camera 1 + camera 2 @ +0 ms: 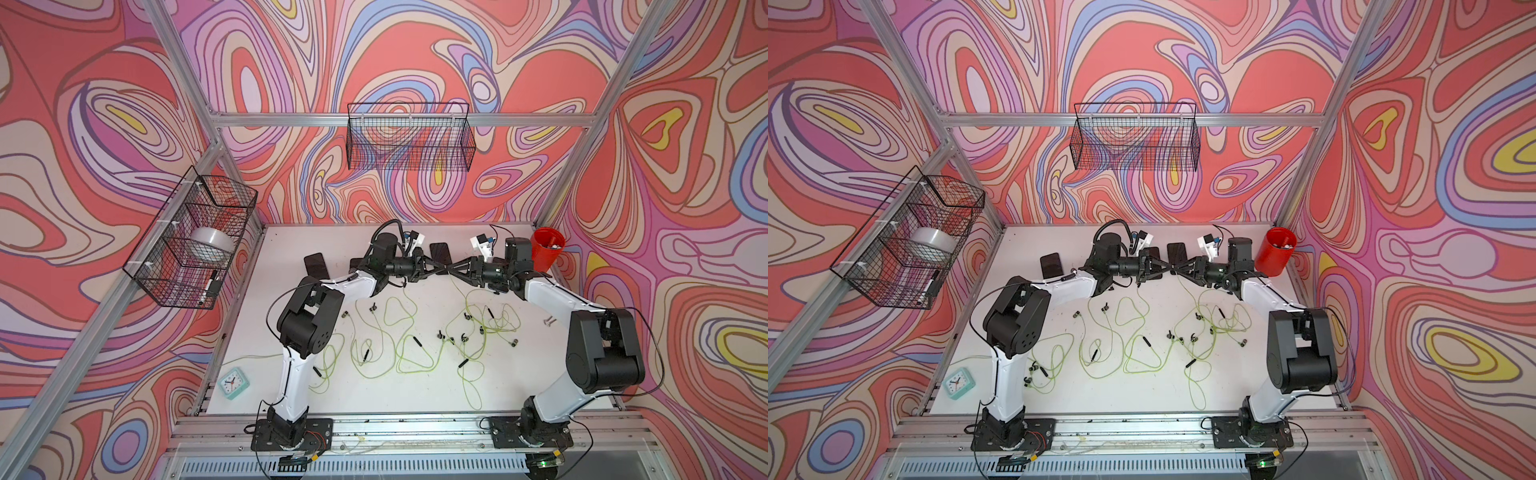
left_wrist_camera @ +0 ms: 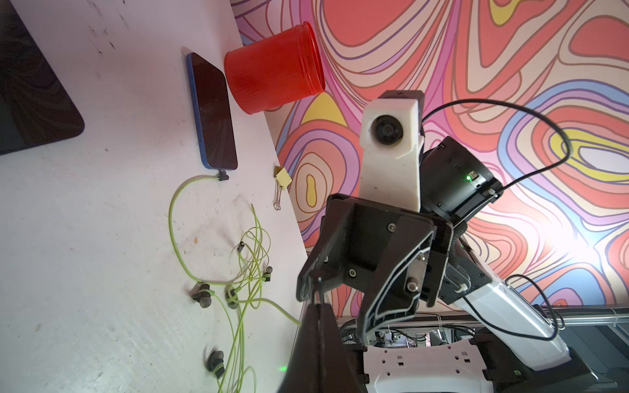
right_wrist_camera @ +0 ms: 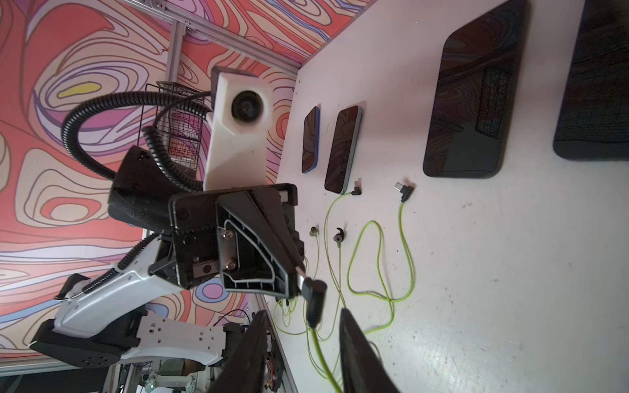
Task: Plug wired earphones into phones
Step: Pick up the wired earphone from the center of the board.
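The phones (image 1: 316, 264) lie in a row at the back of the table (image 1: 415, 399). The earphones (image 1: 417, 341) lie spread in front of them. A cup (image 1: 547, 248) stands in the back right corner, a clip (image 1: 549, 321) near the right edge, a clock (image 1: 234, 383) at the front left corner. A basket (image 1: 191, 237) hangs on the left wall and a second basket (image 1: 409, 137) on the back wall.

Left arm (image 1: 357, 284) and right arm (image 1: 544, 291) both stretched forward, forearms angled inward. Left hand (image 1: 443, 269) pinched tight on a plug (image 3: 313, 296). Right hand (image 1: 454, 269) directly opposite, tip to tip, fingers parted with the plug between them.
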